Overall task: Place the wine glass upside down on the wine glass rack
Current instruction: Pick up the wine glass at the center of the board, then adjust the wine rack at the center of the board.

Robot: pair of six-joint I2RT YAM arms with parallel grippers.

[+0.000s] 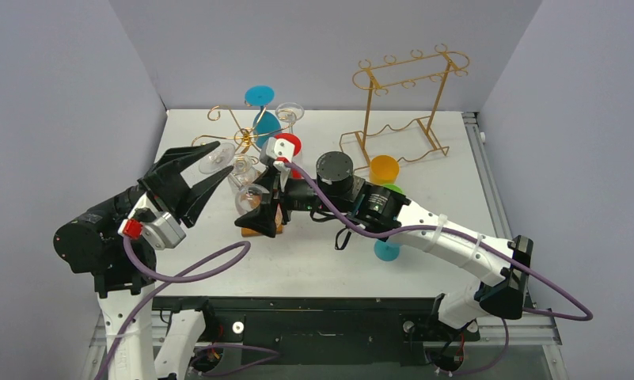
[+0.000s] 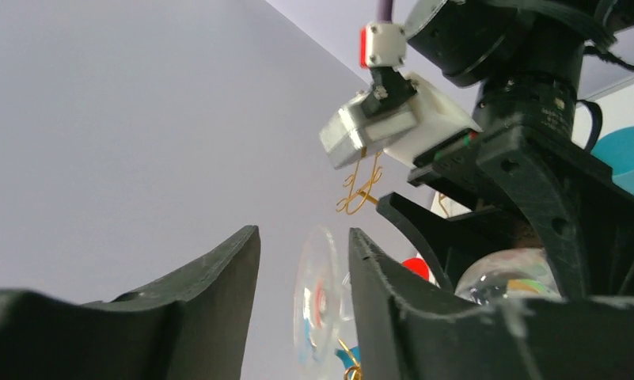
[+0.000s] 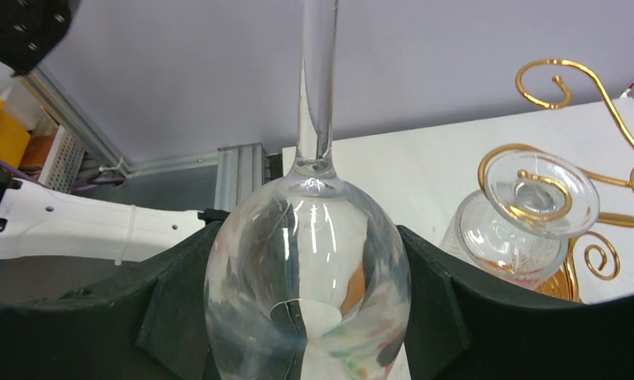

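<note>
From above, the right end effector (image 1: pixel 256 204) is clamped on the bowl of the wine glass (image 1: pixel 252 193), just in front of the wine glass rack (image 1: pixel 236 127), whose wooden base sits on the counter (image 1: pixel 313 253) below it. The left end effector (image 1: pixel 223 158) is spread open around a clear round foot (image 1: pixel 217 156), seemingly that glass's own. In the left wrist view the foot (image 2: pixel 317 301) stands edge-on between the parted fingers (image 2: pixel 218 277), closer to the right one. In the right wrist view both fingers (image 3: pixel 179 301) press the bowl (image 3: pixel 309 261), the stem pointing away from them. To the right, a second glass (image 3: pixel 527 206) hangs in a gold spiral of the rack (image 3: pixel 567 79).
</note>
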